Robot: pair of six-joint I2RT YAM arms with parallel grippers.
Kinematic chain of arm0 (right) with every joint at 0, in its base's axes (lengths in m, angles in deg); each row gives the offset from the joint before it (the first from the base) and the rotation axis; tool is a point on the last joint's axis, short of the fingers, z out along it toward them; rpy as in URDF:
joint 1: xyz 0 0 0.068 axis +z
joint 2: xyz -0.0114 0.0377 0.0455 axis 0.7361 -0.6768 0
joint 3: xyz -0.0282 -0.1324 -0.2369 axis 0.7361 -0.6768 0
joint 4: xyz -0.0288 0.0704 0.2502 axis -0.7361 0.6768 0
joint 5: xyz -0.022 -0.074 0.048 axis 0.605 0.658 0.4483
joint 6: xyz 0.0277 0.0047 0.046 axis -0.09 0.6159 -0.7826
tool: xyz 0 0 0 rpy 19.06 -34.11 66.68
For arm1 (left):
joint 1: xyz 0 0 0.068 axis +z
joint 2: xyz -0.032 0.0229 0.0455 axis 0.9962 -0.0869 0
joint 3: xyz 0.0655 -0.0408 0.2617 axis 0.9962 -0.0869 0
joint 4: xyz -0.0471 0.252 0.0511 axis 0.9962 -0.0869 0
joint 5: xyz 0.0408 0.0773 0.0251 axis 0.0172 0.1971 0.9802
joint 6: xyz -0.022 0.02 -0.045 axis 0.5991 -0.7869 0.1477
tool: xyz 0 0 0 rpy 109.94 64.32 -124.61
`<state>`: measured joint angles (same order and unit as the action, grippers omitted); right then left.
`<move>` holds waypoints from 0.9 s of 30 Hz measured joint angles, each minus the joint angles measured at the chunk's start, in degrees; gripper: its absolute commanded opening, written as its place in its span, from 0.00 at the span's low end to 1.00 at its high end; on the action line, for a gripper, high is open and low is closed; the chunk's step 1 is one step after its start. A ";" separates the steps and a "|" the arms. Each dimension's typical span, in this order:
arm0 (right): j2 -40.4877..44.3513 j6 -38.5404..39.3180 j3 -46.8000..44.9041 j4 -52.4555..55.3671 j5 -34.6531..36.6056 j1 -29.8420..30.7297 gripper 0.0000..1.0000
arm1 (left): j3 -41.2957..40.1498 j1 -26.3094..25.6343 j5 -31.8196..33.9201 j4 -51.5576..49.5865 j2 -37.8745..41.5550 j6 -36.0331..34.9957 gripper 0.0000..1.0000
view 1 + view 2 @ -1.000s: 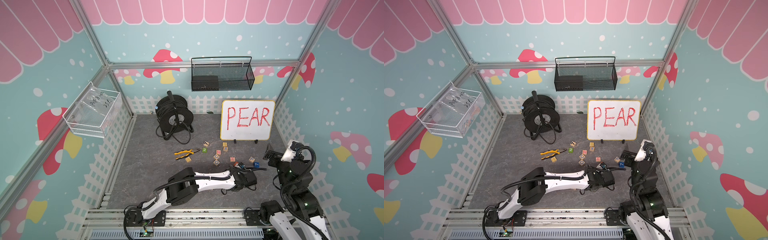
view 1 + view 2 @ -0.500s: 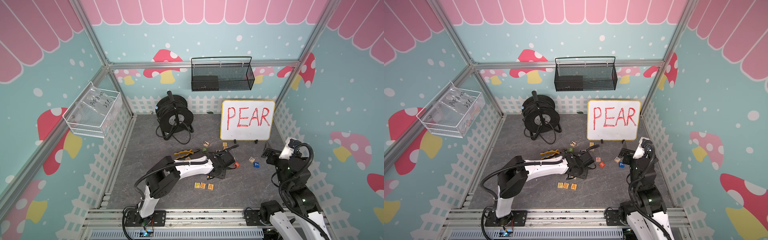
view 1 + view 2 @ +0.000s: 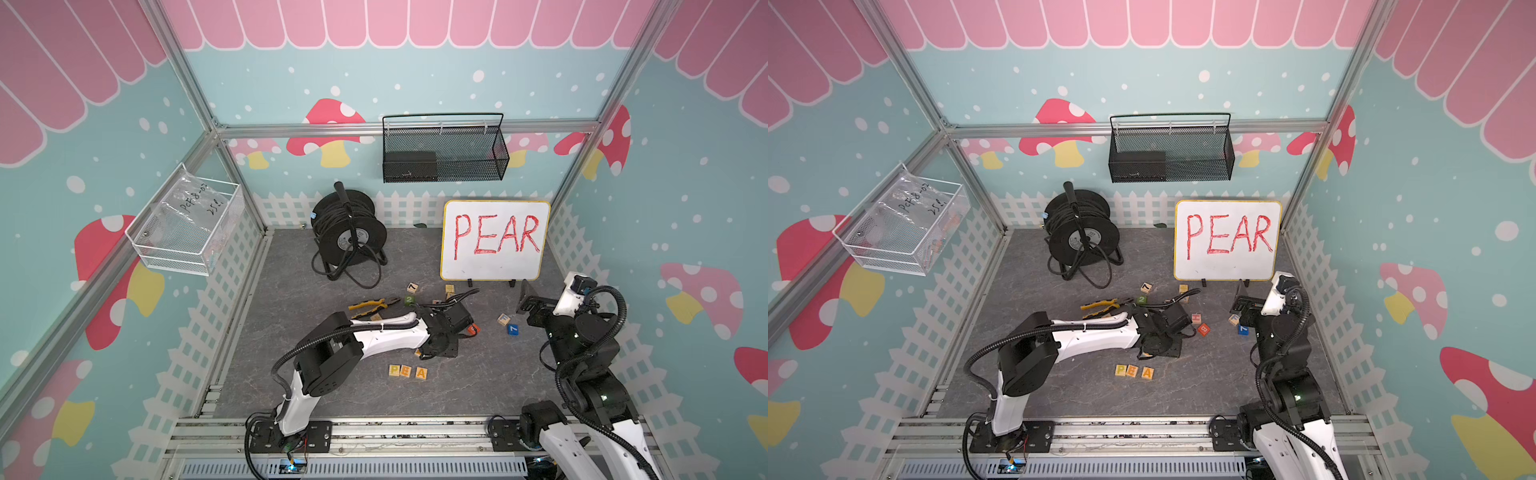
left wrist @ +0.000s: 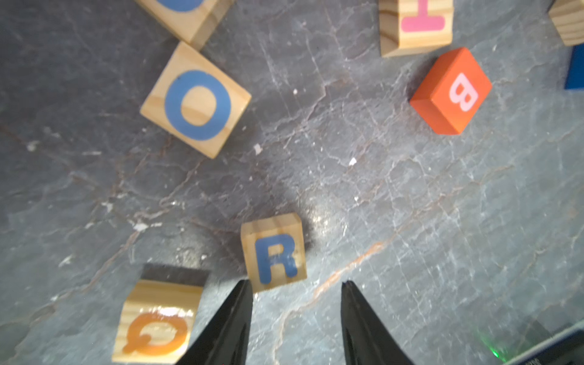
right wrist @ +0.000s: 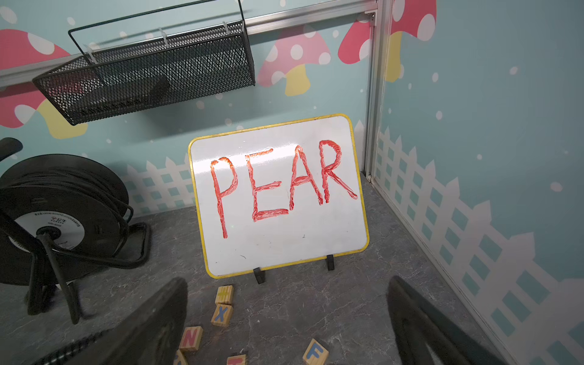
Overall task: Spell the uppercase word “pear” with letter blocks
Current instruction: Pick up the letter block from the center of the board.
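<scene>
Floor: grey slate-look floor (image 3: 478, 386), hemmed by a printed fence (image 3: 216, 299) along the walls and a metal rail (image 3: 415, 432) at the front. Its widest bare stretch lies between that rail and the row of blocks.
Room by the row: bare floor runs from the A block (image 3: 421, 372) toward the right arm's base.
Left gripper (image 4: 296, 286): low over the floor, jaws spread with only floor between them; one fingertip (image 4: 244, 294) sits at a corner of the R block (image 4: 273, 252).
Right gripper (image 5: 287, 280): raised and facing the whiteboard (image 5: 278, 196), jaws wide apart and empty.
Around: the Q block (image 4: 158, 322) lies just beside the R block, with the O block (image 4: 196, 101) and the orange B cube (image 4: 452, 91) farther off. The pliers (image 3: 368, 304) and the cable reel (image 3: 347, 232) lie toward the back.
In the way: the Q block crowds one finger, and the left wrist hides the R block in both top views.
Row: P block (image 3: 394, 370) touching E block (image 3: 405, 371), the A block just beside it, letters up and reading P-E-A.
R block: pale wood, blue R face up, flat on the floor just ahead of the left fingertips — slightly blurred.
</scene>
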<state>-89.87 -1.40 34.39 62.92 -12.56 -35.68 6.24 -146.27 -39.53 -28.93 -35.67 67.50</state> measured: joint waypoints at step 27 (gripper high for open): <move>-0.07 0.00 -0.09 -0.07 -1.40 0.00 0.99 | 8.26 -1.33 8.79 -4.83 -5.14 -0.44 0.52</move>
<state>-89.93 -1.40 34.31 62.85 -13.95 -35.68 14.50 -147.60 -30.74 -33.76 -40.81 67.06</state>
